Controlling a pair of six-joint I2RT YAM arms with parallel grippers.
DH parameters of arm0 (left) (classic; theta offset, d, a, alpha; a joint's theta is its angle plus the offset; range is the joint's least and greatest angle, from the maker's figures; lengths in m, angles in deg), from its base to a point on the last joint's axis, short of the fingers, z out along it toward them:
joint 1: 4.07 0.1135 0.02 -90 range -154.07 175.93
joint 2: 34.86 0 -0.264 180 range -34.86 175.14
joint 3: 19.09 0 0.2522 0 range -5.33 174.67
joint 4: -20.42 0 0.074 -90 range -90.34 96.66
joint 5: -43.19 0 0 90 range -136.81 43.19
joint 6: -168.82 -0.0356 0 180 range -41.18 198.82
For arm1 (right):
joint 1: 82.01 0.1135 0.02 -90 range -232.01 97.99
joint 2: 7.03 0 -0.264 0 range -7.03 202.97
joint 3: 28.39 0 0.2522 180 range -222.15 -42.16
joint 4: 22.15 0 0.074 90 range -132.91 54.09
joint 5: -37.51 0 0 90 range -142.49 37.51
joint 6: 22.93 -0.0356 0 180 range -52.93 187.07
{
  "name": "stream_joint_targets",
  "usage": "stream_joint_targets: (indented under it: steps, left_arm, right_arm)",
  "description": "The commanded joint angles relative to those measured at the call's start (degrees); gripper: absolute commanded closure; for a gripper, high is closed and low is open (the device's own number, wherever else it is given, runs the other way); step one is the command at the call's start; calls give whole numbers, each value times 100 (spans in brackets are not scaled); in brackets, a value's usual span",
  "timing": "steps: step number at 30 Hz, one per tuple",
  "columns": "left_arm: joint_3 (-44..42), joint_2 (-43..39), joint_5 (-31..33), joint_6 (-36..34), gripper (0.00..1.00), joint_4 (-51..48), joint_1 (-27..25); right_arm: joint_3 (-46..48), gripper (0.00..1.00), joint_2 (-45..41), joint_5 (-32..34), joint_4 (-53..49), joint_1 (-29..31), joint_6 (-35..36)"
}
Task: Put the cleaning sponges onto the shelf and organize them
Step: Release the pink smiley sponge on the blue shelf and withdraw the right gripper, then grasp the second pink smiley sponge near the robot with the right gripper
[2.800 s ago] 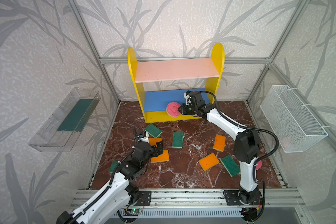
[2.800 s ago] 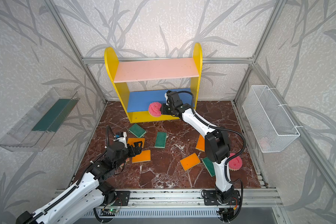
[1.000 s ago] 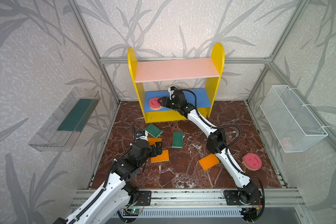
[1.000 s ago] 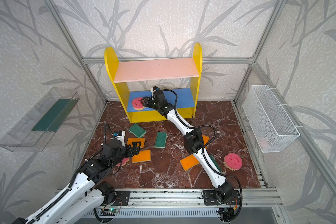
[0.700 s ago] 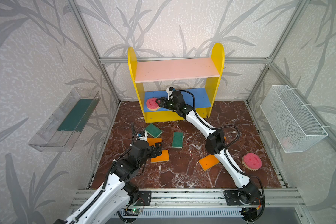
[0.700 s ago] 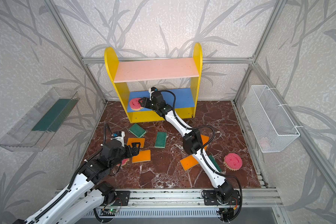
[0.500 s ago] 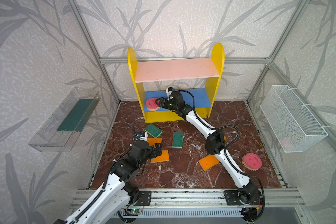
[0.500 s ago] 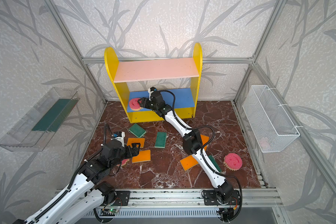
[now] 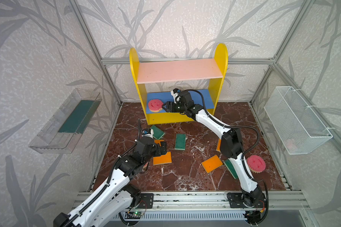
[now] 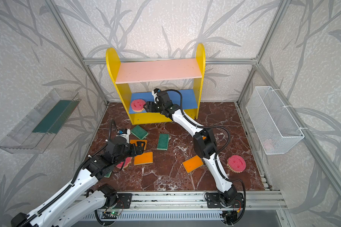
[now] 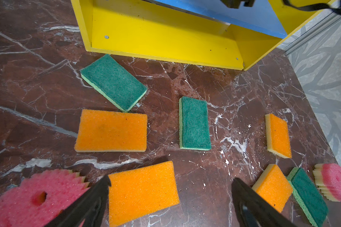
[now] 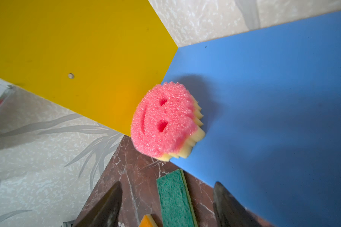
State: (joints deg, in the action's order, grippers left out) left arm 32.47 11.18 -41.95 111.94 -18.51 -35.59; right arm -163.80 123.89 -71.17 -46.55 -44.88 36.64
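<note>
- My right gripper (image 9: 164,107) has its jaws spread with nothing between them. Just ahead of the tips, clear of both, sits a pink smiley sponge (image 12: 163,119).
- That sponge rests on the blue middle board (image 9: 203,96) of the shelf (image 9: 133,68). It is at the far end from my wrist and, as far as I can tell, up against the yellow side wall. Its rim pokes past the board's front edge, so I count it as placed but hardly tidy.
- The pink upper board (image 9: 179,71) is bare, and the part of the yellow base (image 11: 161,37) I can see holds nothing.
- My left gripper (image 9: 162,149) hangs well above the floor (image 9: 185,176) with its jaws spread wide. An orange sponge (image 11: 142,188) lies beneath the tips, closer to one finger than the other. Neither finger touches it.
- Beyond those jaws lie a second orange sponge (image 11: 110,130), a green-topped sponge (image 11: 113,82) and another green one (image 11: 194,123).
- Off to the outer side of one finger lie two further orange pieces (image 11: 278,135), a third green sponge (image 11: 307,196) and a pink round one (image 11: 333,182).
- Beside the opposite finger lies a last pink sponge (image 11: 28,200). A fourth green edge (image 10: 107,174) peeks from under my left arm.
- My reading is that one sponge is shelved and ten are left on the floor, so the job has barely begun. Grouping by kind is all still to do.
</note>
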Motion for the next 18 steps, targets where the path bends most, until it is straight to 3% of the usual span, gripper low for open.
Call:
stream_joint_targets:
  steps: [1, 12, 18]
  left_arm:
    - [87, 167, 139, -1, 2, 186, -178]
    - [381, 1917, 600, 83, 2, 1550, -1326]
    - [726, 2864, 449, 76, 2, 2224, -1588]
  right_arm:
    - [1220, 28, -1174, 259, 504, -61, 313]
    - [4728, 28, -4379, 1135, -806, -824, 381]
    - [6425, 25, -5980, 1482, -1604, -2058, 23]
